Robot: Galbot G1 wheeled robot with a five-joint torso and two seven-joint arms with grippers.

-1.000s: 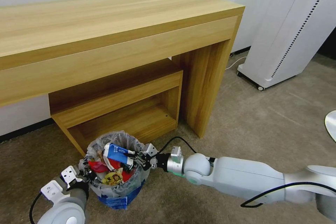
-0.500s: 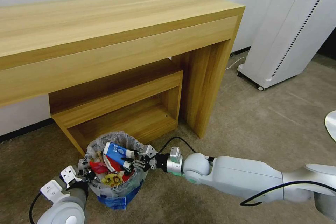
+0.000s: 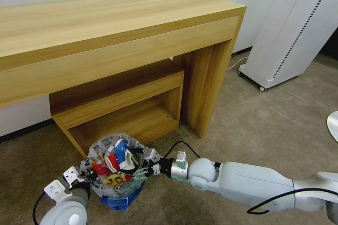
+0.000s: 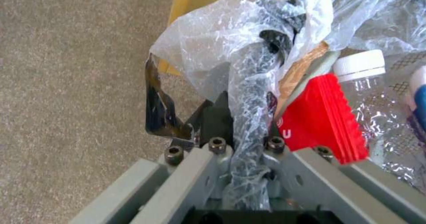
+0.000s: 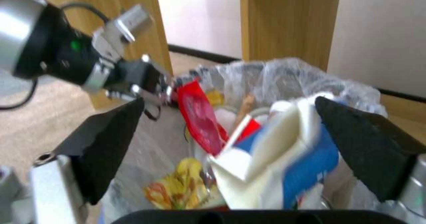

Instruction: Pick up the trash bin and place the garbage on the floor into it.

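Observation:
The trash bin [image 3: 118, 197], lined with a crinkly clear bag, stands on the beige floor [image 3: 267, 123] in front of the desk's low shelf. It is full of garbage: a blue-white carton [image 3: 122, 152] lies tilted on top, with a red wrapper [image 3: 100, 168] and a yellow packet [image 3: 114, 180] beside it. My left gripper [image 3: 89, 175] is shut on the bin's bag-covered rim [image 4: 253, 94]. A clear bottle [image 4: 361, 67] lies just inside. My right gripper [image 3: 139, 168] is open at the bin's right rim, its black fingers [image 5: 111, 140] on either side of the carton [image 5: 288, 160] without touching it.
A wooden desk [image 3: 116, 24] with a low shelf unit [image 3: 119, 112] stands right behind the bin. A white wheeled unit [image 3: 292, 35] and a white cable [image 3: 236, 63] are at the far right. Open carpet lies to the right of the desk leg.
My right gripper opened and let go of the blue-white carton, which dropped into the bin. The right arm drew back slightly. The left gripper kept its hold.

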